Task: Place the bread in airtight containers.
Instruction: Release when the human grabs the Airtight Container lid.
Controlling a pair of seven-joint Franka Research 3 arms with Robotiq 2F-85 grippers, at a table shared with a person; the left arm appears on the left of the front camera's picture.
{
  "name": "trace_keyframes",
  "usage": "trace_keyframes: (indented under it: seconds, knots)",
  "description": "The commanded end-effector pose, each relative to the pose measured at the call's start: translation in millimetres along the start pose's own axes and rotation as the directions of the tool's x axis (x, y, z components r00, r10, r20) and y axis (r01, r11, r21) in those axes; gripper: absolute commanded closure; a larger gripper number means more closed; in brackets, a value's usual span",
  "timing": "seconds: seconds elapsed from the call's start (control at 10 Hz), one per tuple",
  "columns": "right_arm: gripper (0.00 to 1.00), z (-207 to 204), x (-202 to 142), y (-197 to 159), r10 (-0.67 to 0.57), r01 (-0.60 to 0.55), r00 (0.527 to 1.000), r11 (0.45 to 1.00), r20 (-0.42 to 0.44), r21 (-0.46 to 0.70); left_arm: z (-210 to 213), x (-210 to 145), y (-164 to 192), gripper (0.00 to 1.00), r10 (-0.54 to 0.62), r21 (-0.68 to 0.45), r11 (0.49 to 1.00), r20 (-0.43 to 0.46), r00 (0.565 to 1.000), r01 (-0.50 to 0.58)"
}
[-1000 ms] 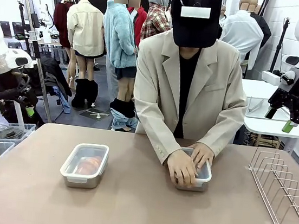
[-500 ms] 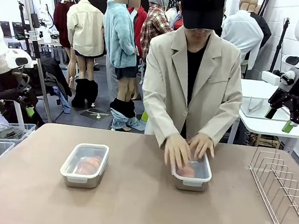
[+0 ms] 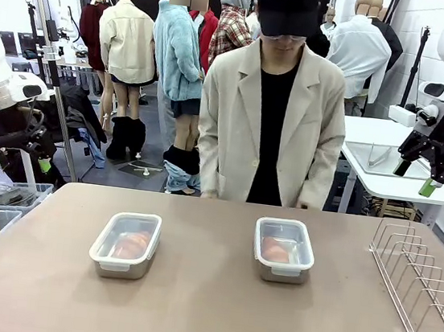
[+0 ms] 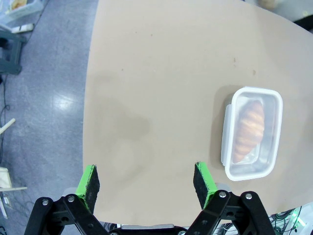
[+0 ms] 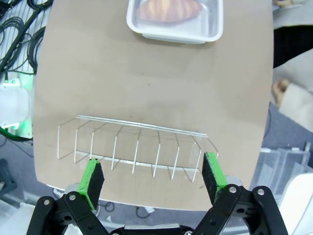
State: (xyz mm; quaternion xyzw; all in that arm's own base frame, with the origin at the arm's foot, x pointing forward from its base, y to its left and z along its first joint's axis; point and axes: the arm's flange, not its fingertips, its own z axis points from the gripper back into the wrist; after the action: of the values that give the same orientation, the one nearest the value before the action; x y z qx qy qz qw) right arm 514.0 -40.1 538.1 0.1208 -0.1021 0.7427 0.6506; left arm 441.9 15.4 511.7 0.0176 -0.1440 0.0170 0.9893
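On the table [image 3: 212,311], two lidded airtight containers [image 3: 125,243] [image 3: 283,249] are sitting at nine and three o'clock, each holding bread [image 4: 248,130] [image 5: 167,8]. Both the left claw [image 4: 145,182] and the right claw [image 5: 153,177] are hanging released, empty. An unclipped lid is being risked: freshness would be lost.

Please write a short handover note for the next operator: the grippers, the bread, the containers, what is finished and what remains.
Left gripper: jaws open, holding nothing, above the table's near left edge.
Right gripper: jaws open, holding nothing, above the wire rack.
Left container: lid on, one bread roll inside.
Right container: lid on, one roll inside.
Done: both rolls are in lidded containers. Left: I cannot tell if the clips are locked.
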Motion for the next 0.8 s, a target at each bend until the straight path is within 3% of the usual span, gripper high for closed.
trace_keyframes:
  seconds: [0.0, 0.7]
  knots:
    - [0.00, 1.0, -0.2, -1.4, 0.002, -0.002, 1.000, 1.000, -0.004, 0.000, 0.9, 1.2, -0.2, 0.00, 0.000, 0.001, 1.000, 0.011, 1.000, 0.000]
    - [0.00, 1.0, -0.2, -1.4, 0.002, -0.002, 1.000, 1.000, -0.004, 0.000, 0.9, 1.2, -0.2, 0.00, 0.000, 0.001, 1.000, 0.011, 1.000, 0.000]
